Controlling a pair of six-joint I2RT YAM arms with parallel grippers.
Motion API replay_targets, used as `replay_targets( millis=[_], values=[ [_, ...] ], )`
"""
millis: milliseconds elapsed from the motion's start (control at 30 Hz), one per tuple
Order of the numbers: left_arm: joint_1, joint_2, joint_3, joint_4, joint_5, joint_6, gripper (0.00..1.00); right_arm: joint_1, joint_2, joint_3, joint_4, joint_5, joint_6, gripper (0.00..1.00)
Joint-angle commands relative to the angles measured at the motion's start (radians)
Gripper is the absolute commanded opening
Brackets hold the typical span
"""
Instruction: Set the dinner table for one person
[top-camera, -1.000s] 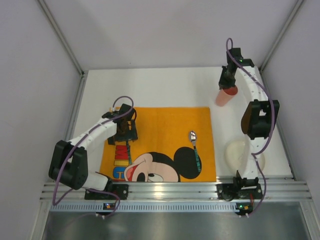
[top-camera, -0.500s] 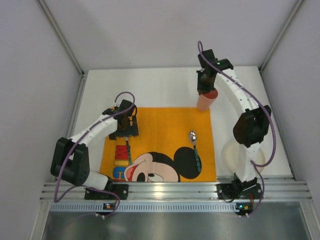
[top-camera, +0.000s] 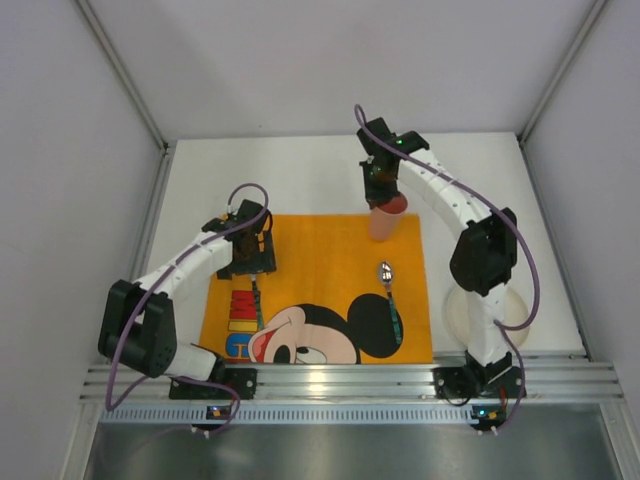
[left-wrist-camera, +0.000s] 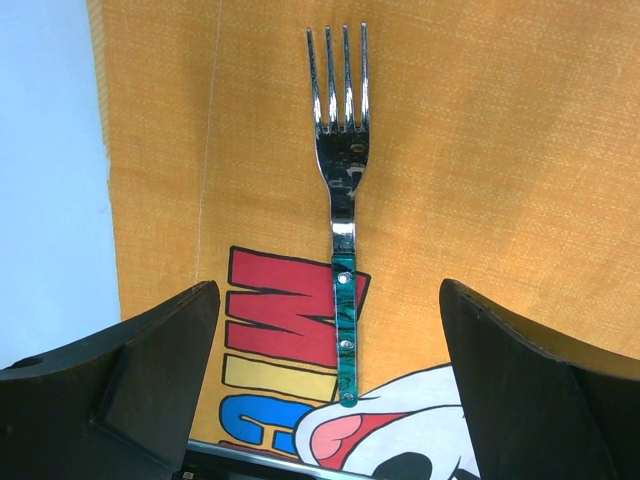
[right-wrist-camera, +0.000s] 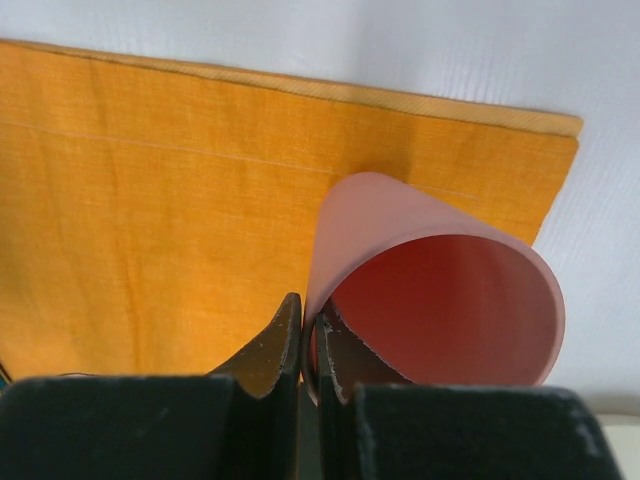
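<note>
The white dinner table (top-camera: 300, 180) carries an orange Mickey Mouse placemat (top-camera: 320, 260). My right gripper (top-camera: 383, 195) is shut on the rim of a pink cup (top-camera: 386, 218), one finger inside and one outside, holding it over the mat's far right corner; the cup (right-wrist-camera: 440, 290) fills part of the right wrist view. My left gripper (top-camera: 250, 262) is open and empty above a fork (left-wrist-camera: 340, 180) with a green handle lying on the mat's left side, tines pointing away. A spoon (top-camera: 388, 295) with a green handle lies on the mat's right side.
A white plate (top-camera: 455, 310) sits on the table right of the mat, partly hidden by the right arm. The silver rail (top-camera: 340, 385) runs along the near edge. Grey walls close in the sides and back.
My right arm has carried the pink cup leftward from the far right of the table to the mat's far right corner. My left gripper has barely moved.
</note>
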Motion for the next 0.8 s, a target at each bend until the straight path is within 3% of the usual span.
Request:
replay_targets(
  millis=[0, 167, 233, 367, 767],
  values=[
    [0.005, -0.05, -0.012, 0.018, -0.018, -0.002, 0.96, 0.036, 0.03, -0.014, 0.014, 0.022, 0.012, 0.0],
    [0.005, -0.06, -0.018, 0.02, -0.015, -0.009, 0.96, 0.047, 0.032, -0.065, 0.02, 0.02, 0.006, 0.05],
    [0.005, -0.066, -0.016, 0.024, -0.014, -0.011, 0.96, 0.048, 0.024, -0.071, 0.02, 0.025, 0.003, 0.13],
    [0.005, -0.081, -0.007, 0.041, -0.008, -0.006, 0.96, 0.05, -0.023, -0.077, 0.02, 0.039, 0.0, 0.44],
    [-0.012, -0.015, 0.186, 0.067, 0.064, 0.082, 0.96, 0.028, -0.255, -0.04, -0.084, 0.112, -0.008, 0.84]
  ],
)
